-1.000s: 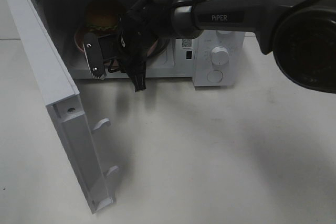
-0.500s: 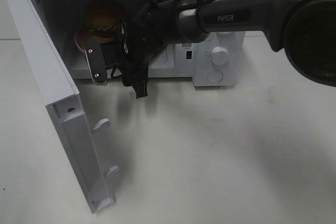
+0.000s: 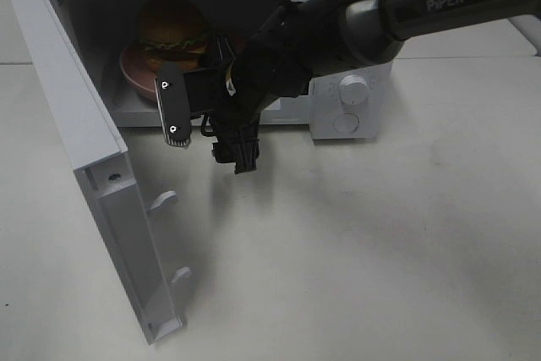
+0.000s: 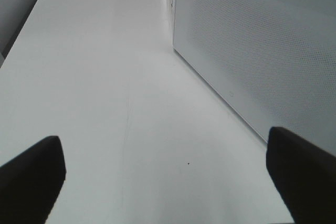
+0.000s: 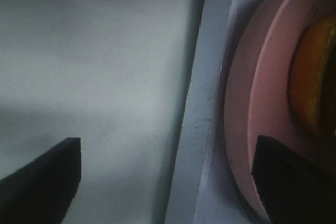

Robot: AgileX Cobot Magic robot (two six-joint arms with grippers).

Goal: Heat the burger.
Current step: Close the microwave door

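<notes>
Exterior high view: a white table carries a white microwave at its far edge. Its door is swung wide open toward the left side of the view. The dark right arm reaches across from the right and ends in front of the oven's opening. Inside the cavity sits a pink plate, and the burger rests on it, bun dome up, with lettuce and cheese showing at its edge. The right gripper hangs just outside the cavity, below and in front of the plate. Its jaws are spread wide with nothing between them. The right wrist view agrees, with both fingertips far apart over the oven's front sill and the plate rim close by. Two round knobs sit one above the other on the control panel.

In the left wrist view the left gripper is also spread wide and empty, low over the table beside a white dot-patterned panel.
</notes>
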